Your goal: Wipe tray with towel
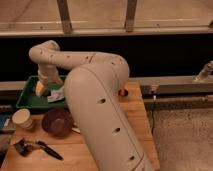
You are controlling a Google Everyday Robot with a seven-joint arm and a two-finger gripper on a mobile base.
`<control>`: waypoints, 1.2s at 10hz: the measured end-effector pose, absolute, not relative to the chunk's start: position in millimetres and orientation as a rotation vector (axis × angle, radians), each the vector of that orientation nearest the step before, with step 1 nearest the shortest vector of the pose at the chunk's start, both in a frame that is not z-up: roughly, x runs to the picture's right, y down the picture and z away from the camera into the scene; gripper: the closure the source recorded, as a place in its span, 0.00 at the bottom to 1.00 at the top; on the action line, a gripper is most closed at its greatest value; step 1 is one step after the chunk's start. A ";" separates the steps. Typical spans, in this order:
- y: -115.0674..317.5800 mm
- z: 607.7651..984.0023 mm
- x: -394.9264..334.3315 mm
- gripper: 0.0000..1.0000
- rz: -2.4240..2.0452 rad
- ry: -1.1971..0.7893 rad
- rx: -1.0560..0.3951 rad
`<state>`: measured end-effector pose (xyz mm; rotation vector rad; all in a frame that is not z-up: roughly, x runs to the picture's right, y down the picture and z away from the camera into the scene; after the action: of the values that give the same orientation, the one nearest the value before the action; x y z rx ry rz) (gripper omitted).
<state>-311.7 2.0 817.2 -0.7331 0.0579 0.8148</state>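
My gripper point(40, 89) hangs low over the left part of the green tray point(24, 104), at the end of my arm, which bends down from above. The towel point(56, 95) lies crumpled in the tray just beside the gripper, toward the tray's middle; I cannot tell whether they touch. The gripper is open; whether it has hold of anything, I cannot tell. Nearer the camera, a cup point(22, 119) and a bowl point(56, 121) stand on the table point(70, 150).

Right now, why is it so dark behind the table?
Camera view: the strip behind seems unlit, so it shows black; warm light falls on the table and the arm; the gripper hangs over the tray, by the towel.
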 end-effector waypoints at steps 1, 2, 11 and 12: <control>1.7 817.3 -311.1 0.20 0.816 0.058 -0.733; 1.8 817.3 -311.1 0.20 0.815 0.058 -0.733; 5.1 865.3 -315.4 0.20 0.816 -0.003 -0.702; 9.5 871.3 -317.3 0.20 0.798 0.007 -0.707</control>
<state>-317.3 9.5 871.3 -0.7074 0.0071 0.7977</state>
